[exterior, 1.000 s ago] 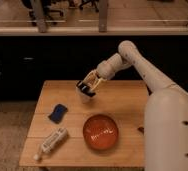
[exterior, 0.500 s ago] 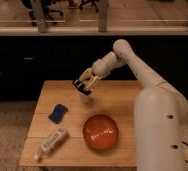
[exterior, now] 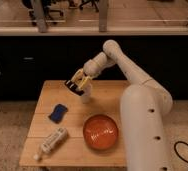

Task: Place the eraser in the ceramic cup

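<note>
The hand [exterior: 79, 83] is hovering just above the ceramic cup [exterior: 86, 96], its fingers pinching the eraser [exterior: 73, 86], which is jutting out, tilted, over the cup's left rim. The cup is standing on the desk [exterior: 77, 152], with the orange-red bowl [exterior: 100, 132] nearer the camera.
</note>
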Controlling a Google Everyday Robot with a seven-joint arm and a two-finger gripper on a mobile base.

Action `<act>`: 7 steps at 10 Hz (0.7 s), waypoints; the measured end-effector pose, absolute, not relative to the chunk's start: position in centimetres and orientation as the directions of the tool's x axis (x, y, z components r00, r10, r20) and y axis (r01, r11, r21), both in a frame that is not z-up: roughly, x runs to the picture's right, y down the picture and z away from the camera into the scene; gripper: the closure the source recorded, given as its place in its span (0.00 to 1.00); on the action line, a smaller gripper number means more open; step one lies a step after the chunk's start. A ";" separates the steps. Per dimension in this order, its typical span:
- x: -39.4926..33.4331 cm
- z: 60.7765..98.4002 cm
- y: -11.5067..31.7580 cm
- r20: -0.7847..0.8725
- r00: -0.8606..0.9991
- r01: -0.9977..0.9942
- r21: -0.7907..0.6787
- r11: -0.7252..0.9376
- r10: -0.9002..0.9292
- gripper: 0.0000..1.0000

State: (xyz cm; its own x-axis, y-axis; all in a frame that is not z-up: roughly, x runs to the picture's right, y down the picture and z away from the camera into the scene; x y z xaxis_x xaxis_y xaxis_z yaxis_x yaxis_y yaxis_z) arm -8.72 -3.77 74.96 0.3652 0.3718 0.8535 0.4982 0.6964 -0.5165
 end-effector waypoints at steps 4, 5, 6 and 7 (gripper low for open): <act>-8.0 75.5 -5.3 0.863 0.361 0.495 -0.499 0.711 0.354 1.00; -7.6 75.7 -5.7 0.864 0.359 0.491 -0.497 0.716 0.353 1.00; -7.1 76.1 -6.0 0.863 0.358 0.485 -0.498 0.719 0.356 1.00; -6.7 76.4 -6.2 0.862 0.357 0.481 -0.500 0.720 0.360 1.00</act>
State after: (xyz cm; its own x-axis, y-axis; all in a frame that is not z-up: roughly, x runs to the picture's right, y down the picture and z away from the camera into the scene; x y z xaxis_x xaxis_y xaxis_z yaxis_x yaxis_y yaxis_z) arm -6.73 -6.19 76.36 0.3572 0.3604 0.8617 0.4806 0.7202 -0.5004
